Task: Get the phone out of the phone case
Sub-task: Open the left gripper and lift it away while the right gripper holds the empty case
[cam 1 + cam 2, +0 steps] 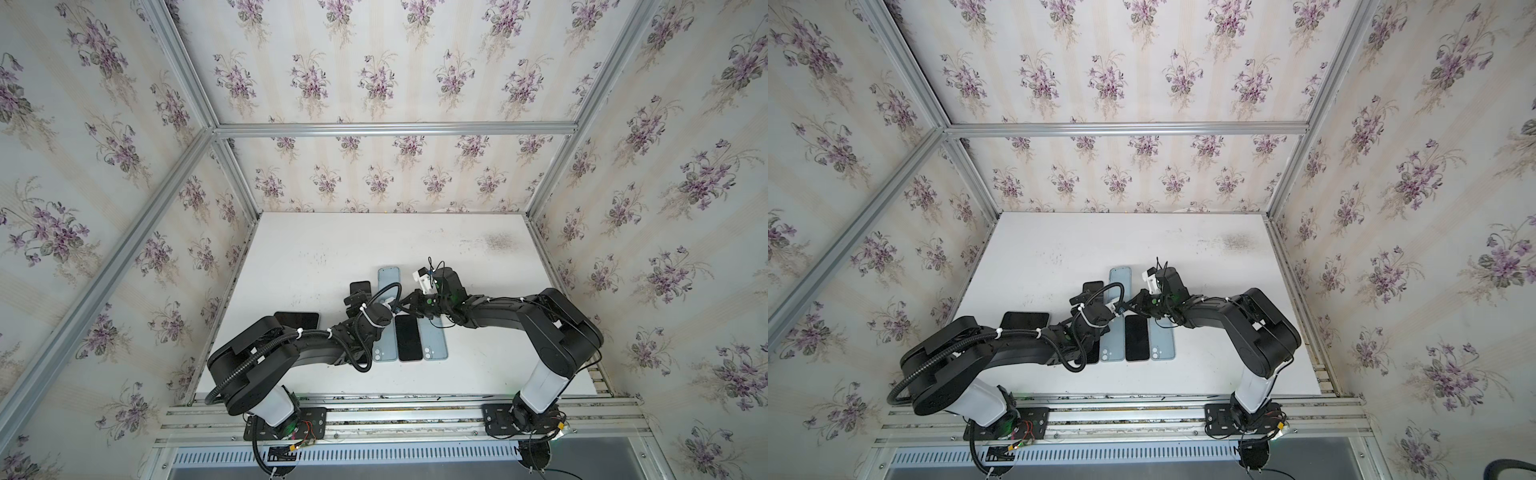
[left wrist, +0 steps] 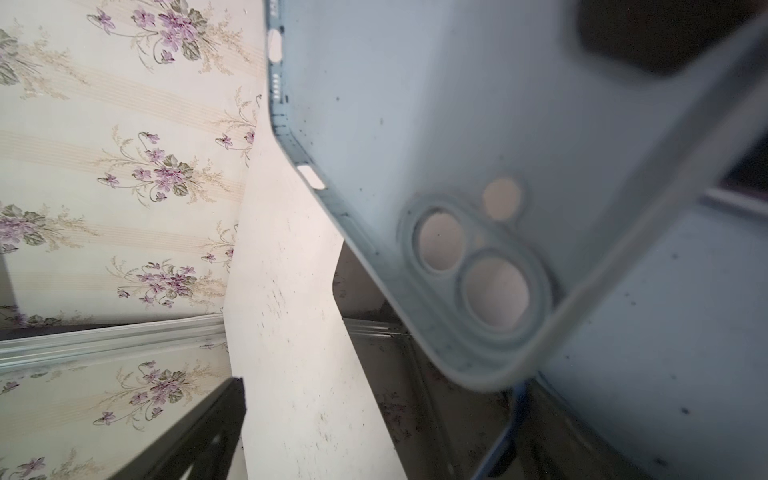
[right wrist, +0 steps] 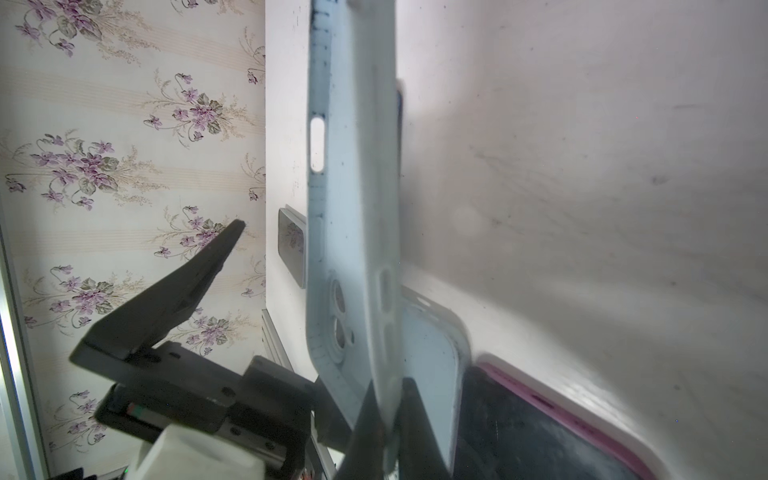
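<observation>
Fingers point(image 3: 415, 432) of the right gripper point(image 3: 390, 428) are clamping on the pale blue phone case point(image 3: 353, 208), pinching its rim at the camera-cutout end. The case is hanging clear of the white table point(image 1: 332, 249). Its long axis is running straight out from those fingertips toward the back wall, and its charging-port end is lying farthest from them. Light is passing through both lens openings in the left wrist view, so no phone is sitting inside.

The left gripper point(image 1: 356, 300) is standing spread wide just beside the case and touching nothing. One left finger point(image 3: 187, 299) is angling away from it; the other is hiding behind the case.

A pink-edged phone point(image 1: 409, 338) is lying screen up on the table behind the right fingertips, on the base side, with its long axis parallel to the case. Two pale blue pieces point(image 1: 385, 345) point(image 1: 435, 345) are flanking it, and whether they are holding phones is unclear. The left arm is covering part of the nearer one. A dark phone point(image 1: 360, 286) is showing beyond the left fingers, half covered by them.
</observation>
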You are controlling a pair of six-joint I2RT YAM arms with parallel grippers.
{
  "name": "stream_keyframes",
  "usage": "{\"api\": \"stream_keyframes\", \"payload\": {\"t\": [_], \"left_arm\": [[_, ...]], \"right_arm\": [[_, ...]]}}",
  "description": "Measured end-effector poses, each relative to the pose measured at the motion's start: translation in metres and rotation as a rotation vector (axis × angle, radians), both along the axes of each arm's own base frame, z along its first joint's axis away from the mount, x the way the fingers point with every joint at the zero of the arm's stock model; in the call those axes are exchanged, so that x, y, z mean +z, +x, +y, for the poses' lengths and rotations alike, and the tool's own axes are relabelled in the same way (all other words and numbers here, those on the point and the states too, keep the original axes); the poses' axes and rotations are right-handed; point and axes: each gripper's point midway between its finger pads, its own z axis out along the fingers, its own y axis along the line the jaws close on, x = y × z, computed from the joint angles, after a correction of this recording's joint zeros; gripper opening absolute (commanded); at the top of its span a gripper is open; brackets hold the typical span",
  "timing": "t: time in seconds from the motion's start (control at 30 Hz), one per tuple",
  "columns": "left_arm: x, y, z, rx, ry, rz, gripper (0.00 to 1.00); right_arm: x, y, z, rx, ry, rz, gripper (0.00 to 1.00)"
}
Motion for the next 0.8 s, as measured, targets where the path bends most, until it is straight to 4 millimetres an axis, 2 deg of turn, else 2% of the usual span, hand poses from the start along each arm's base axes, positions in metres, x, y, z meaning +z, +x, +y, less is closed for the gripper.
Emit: {"api": "stream_keyframes", "payload": {"t": [0.33, 0.8], "left_arm": [[0.0, -0.002, 0.008, 0.04, -0.009, 0.033, 1.0], [-0.003, 0.013, 0.008, 0.08, -0.024, 0.084, 1.0]], "right_arm": [[-0.007, 0.002, -0.001, -0.01, -0.024, 0.015, 0.0], [-0.007, 0.002, -0.002, -0.012, -0.025, 0.014, 0.0]]}}
